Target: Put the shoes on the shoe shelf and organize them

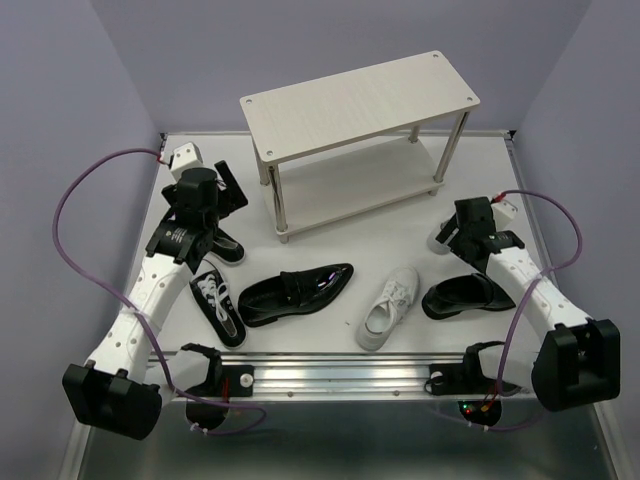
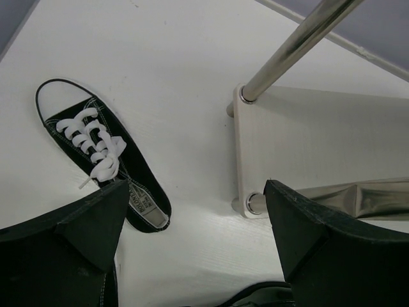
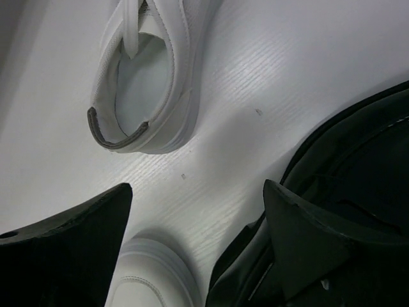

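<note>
Left gripper (image 2: 195, 187) is hovering spread and empty beside a black canvas sneaker (image 2: 102, 153) by the shoe shelf (image 2: 307, 147) leg, right gripper (image 3: 198, 187) likewise gaping between white sneaker (image 3: 144, 83) and black loafer (image 3: 345, 211), probably lining up picks, shoes (image 1: 295, 293) all lying on the table (image 1: 350, 240).

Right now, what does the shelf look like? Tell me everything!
The shelf is a small rack of two pale wood-grain boards with rounded corners, one above the other, on thin shiny metal legs. It stands upright at the far side of the table, turned a little askew. Both boards are bare: no shoe is on it yet. Only the table touches it.
</note>
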